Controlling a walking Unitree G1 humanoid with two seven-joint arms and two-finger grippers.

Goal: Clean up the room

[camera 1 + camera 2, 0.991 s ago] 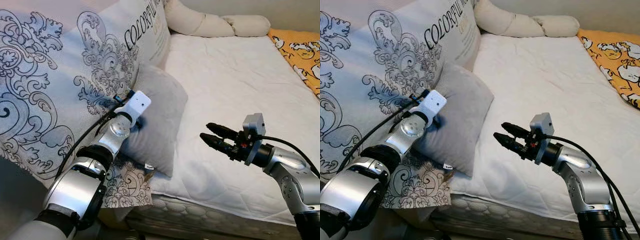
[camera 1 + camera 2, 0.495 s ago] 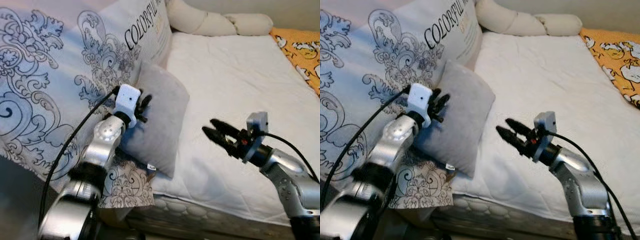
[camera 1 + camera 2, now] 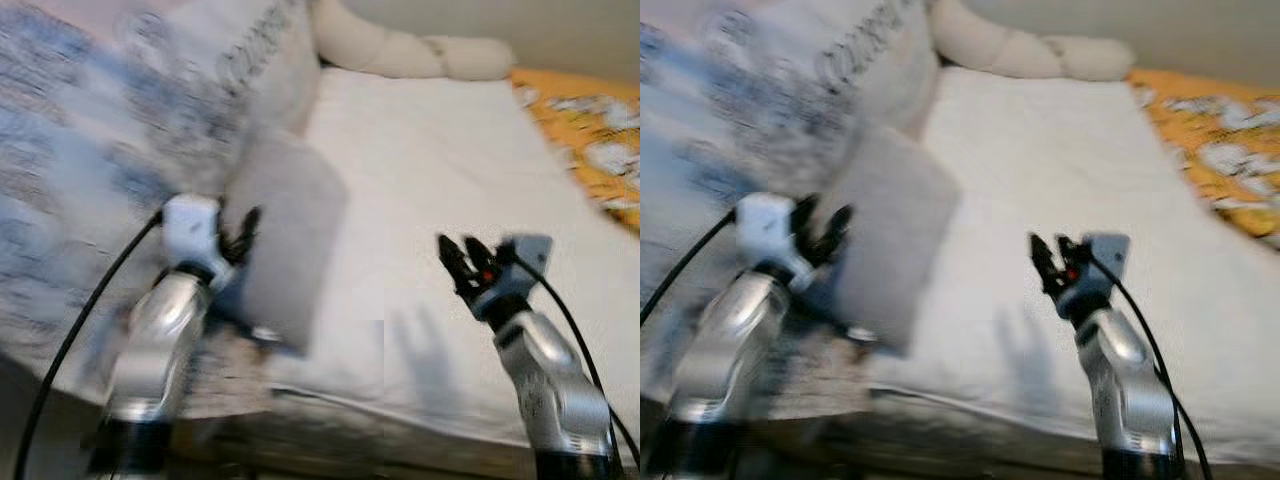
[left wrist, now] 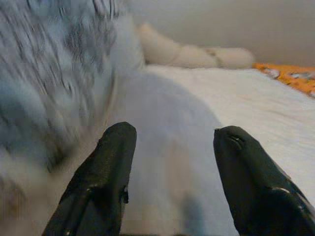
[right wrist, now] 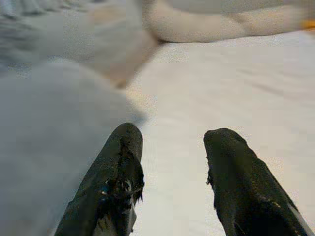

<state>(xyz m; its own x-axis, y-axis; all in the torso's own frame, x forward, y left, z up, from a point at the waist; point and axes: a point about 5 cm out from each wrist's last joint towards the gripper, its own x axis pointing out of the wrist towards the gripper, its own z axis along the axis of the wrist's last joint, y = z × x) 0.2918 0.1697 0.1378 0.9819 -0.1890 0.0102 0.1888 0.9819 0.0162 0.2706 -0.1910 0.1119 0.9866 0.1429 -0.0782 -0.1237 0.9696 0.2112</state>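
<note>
You have the white quilted mattress (image 3: 440, 170) spread beneath and beyond your right gripper (image 3: 457, 244). Well ahead of it, a long cream bolster (image 3: 400, 52) lies against the pale wall (image 3: 560, 28). Off to its right sits an orange blanket (image 3: 590, 130), its print blurred.

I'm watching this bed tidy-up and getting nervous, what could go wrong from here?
The head views are blurred, so aim may be off. The left gripper is open right at the grey pillow and might pinch only loose fabric. The pillow leans near the mattress edge and could slide off if nudged.
</note>
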